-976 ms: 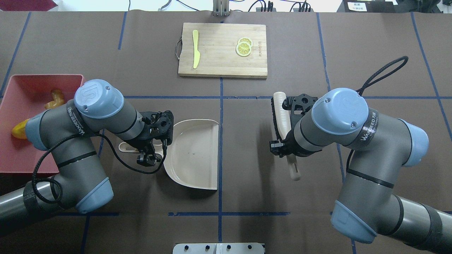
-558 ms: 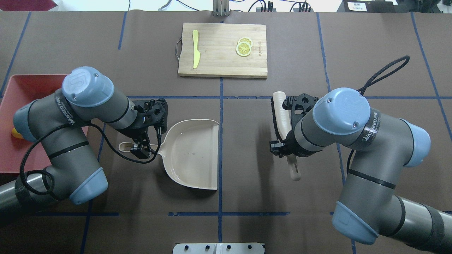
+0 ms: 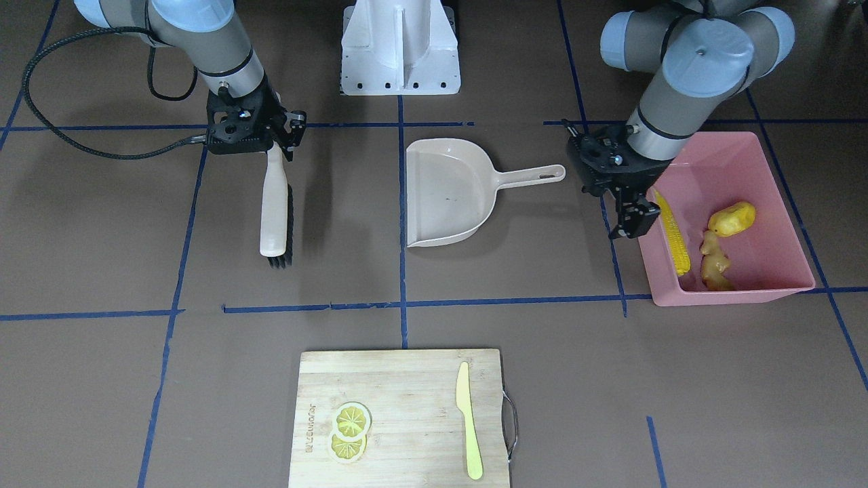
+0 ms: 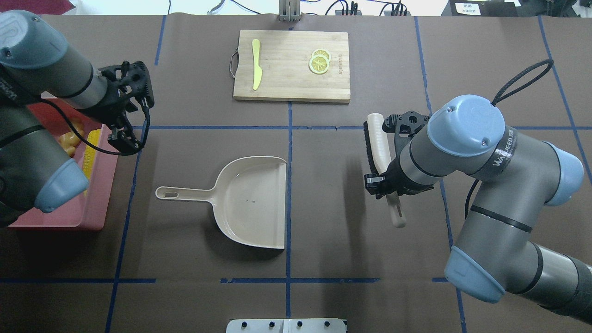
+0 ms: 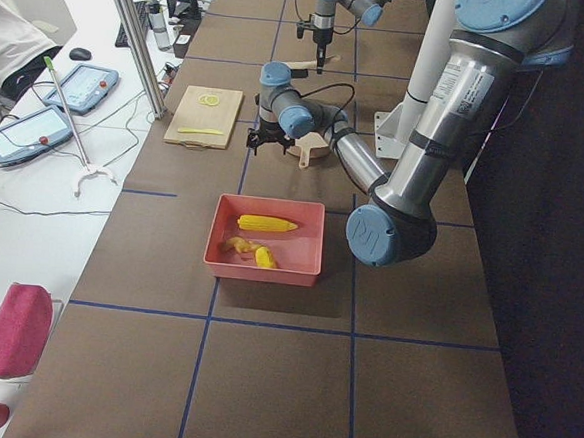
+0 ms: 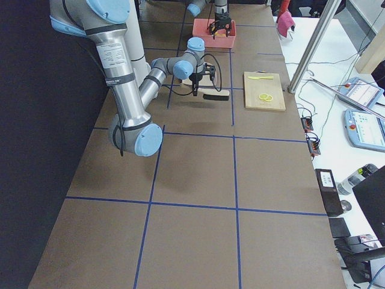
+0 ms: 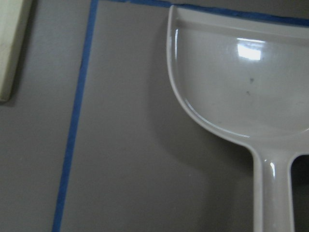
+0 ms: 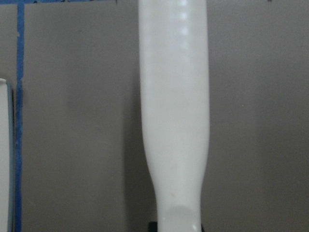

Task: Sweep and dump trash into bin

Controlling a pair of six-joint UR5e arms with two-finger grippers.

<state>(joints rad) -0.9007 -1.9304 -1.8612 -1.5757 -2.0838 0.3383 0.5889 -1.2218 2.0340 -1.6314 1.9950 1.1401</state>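
The pink bin (image 3: 732,295) stands at the table's left end and holds the trash: a yellow corn cob (image 3: 673,232), a yellow potato piece (image 3: 732,218) and a tan ginger root (image 3: 713,261). The bin also shows in the overhead view (image 4: 64,218). My left gripper (image 3: 636,224) hangs open and empty beside the bin's inner wall, also seen in the overhead view (image 4: 124,138). The beige dustpan (image 4: 252,203) lies flat and empty mid-table. My right gripper (image 4: 385,186) is shut on the cream handle of the black-bristled brush (image 4: 377,138), right of the dustpan.
A wooden cutting board (image 4: 291,85) at the far middle carries a pale yellow knife (image 4: 255,64) and two lemon slices (image 4: 319,61). Blue tape lines cross the brown table. The robot's base plate (image 3: 400,61) sits at the near edge.
My left gripper has let go of the dustpan handle and moved forward and left to the bin's edge. The dustpan stays flat on the table. My right arm shifted slightly right with the brush.
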